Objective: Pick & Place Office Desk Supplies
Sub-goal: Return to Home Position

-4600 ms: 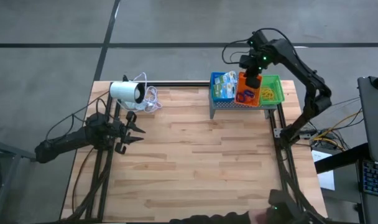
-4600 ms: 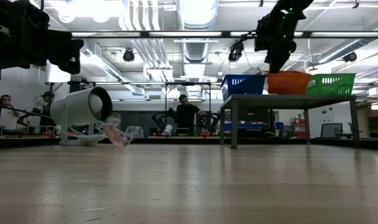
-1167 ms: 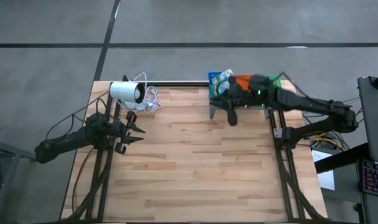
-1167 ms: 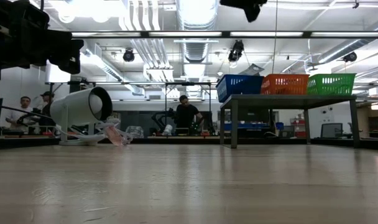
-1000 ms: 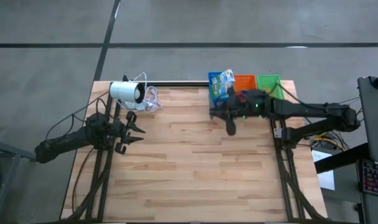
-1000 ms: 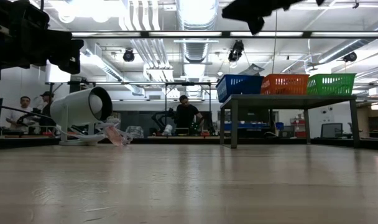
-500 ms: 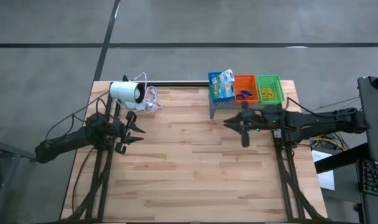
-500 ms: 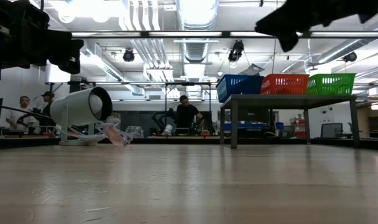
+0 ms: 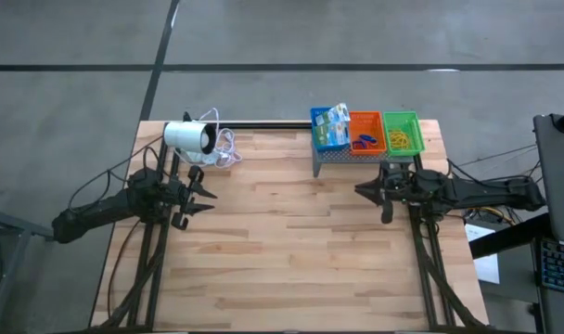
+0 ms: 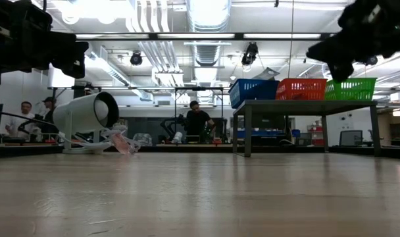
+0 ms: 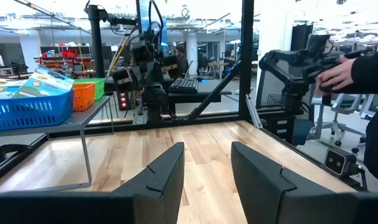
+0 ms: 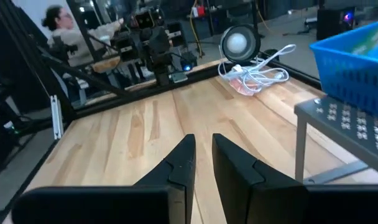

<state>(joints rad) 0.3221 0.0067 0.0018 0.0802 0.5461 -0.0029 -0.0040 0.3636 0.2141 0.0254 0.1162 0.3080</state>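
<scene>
Three bins, blue bin (image 10: 255,90), orange bin (image 10: 303,89) and green bin (image 10: 362,89), sit atop one stand (image 9: 347,156). Beside it is the right gripper (image 12: 202,138), jaws slightly parted and empty. Well apart is the left gripper (image 11: 207,149), jaws released.

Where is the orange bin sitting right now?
In the high view, the orange bin sits on the grey perforated stand at the table's right rear corner, between the blue bin and the green bin.

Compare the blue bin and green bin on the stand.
The blue bin holds green-and-white packets poking above its rim; the green bin holds yellow rubber bands lying low. Seen from above, the blue bin sits left on the stand, the green bin right, orange bin between. Both share one slatted shape.
</scene>
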